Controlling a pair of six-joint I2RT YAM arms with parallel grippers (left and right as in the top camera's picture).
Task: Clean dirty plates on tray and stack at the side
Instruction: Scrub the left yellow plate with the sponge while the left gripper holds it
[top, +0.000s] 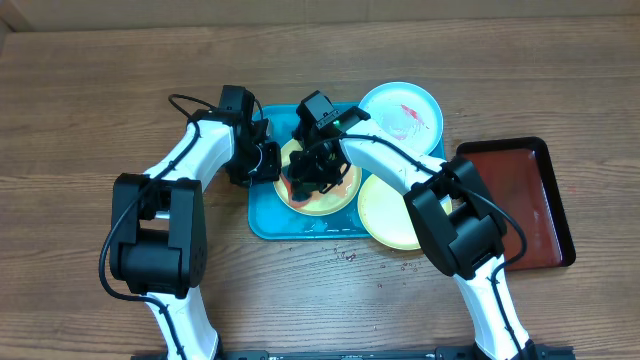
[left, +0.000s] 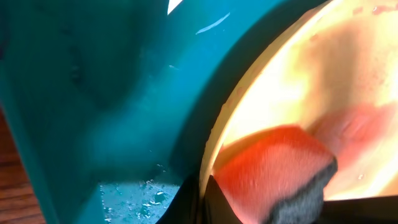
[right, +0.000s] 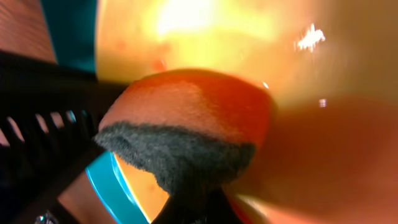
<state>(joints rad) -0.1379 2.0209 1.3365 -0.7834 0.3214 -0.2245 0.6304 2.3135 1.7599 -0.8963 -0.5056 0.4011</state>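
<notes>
1. Overhead: the tray (top: 262, 225) sits mid-surface (top: 100, 80), nearer the far edge. The blue plate (top: 400, 115) is smeared red. Nothing looks stacked yet.
2. Left wrist: the left hand (left: 200, 200) pinches the yellow plate (left: 298, 81) by its rim.
3. Right wrist: the right hand (right: 189, 208) holds a sponge (right: 186, 118) on that plate. Red spots are left.

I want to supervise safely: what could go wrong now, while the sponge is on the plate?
1. The left hand seems to pinch only the rim of the yellow plate; the sponge in the right hand may push it loose, as the tray is wet.
2. The second yellow plate lies partly over the tray's rim beside the right arm and could be knocked.
</notes>
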